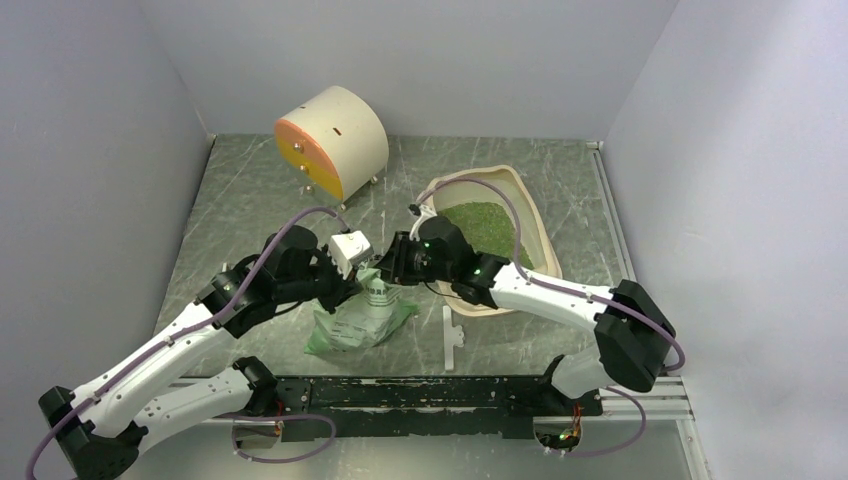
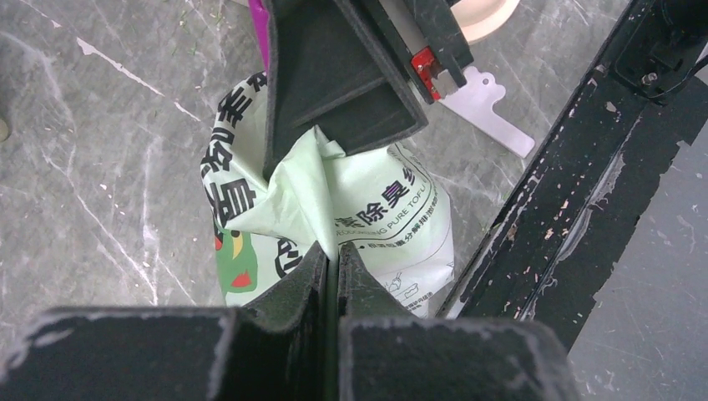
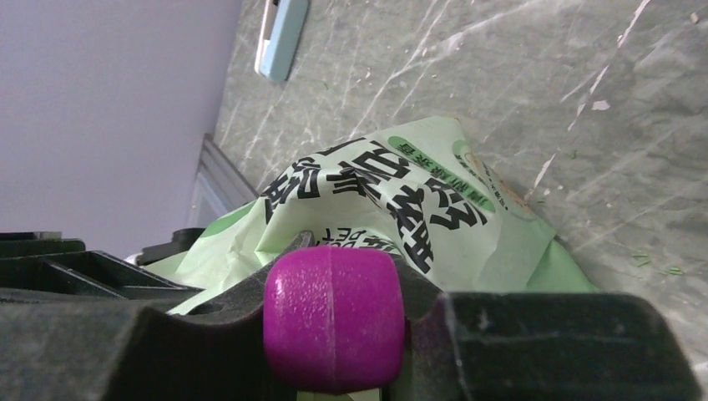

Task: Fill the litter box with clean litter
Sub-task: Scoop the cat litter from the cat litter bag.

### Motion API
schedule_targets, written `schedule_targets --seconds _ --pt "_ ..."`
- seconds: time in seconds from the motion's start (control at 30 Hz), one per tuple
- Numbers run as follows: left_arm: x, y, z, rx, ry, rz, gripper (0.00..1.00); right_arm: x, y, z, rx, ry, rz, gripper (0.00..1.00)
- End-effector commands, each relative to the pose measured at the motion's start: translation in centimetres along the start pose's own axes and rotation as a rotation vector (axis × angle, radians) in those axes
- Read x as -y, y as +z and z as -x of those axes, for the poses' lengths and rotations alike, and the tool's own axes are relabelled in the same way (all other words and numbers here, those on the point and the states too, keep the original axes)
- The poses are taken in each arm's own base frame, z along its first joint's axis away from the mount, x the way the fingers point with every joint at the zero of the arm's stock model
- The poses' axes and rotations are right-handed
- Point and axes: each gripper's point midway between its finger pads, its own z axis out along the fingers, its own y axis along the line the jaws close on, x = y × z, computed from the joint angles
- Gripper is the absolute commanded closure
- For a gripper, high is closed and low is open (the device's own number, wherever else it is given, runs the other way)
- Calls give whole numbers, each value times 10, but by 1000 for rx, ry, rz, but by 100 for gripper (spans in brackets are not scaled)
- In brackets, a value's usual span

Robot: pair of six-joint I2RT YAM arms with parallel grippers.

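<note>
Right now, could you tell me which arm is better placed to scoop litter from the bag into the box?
Probably right: the right gripper holds the magenta scoop beside the litter box, while the left gripper is shut on the bag.

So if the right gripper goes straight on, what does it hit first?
Most likely the green bag, right ahead of the right gripper and the purple scoop it holds.

Left end effector (image 2: pixel 331 259) pinches the crumpled green bag (image 2: pixel 367 209).
</note>
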Motion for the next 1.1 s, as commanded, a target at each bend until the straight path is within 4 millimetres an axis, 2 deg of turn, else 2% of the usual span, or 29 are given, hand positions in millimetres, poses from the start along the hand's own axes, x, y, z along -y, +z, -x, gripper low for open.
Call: schedule_targets --seconds 0.0,0.2,0.33,0.5,0.73,0.9,1.07 --pt "9 -1 35 122 21 -47 95 -17 -15 -54 -238 145 190 100" --pt "13 -2 41 150 28 -65 95 -29 -44 -30 -195 293 387 100" --pt "15 -5 47 176 43 -76 95 -30 -63 -13 -147 400 493 100" --pt "18 -8 54 203 53 -92 95 -10 -80 0 -75 518 503 100" --pt "20 -13 58 236 74 -100 95 20 -102 17 24 570 446 100" --pt "22 -13 61 250 83 -114 95 37 -110 24 78 590 392 100" --pt "25 -15 62 255 94 -126 95 46 -111 31 116 550 319 100"
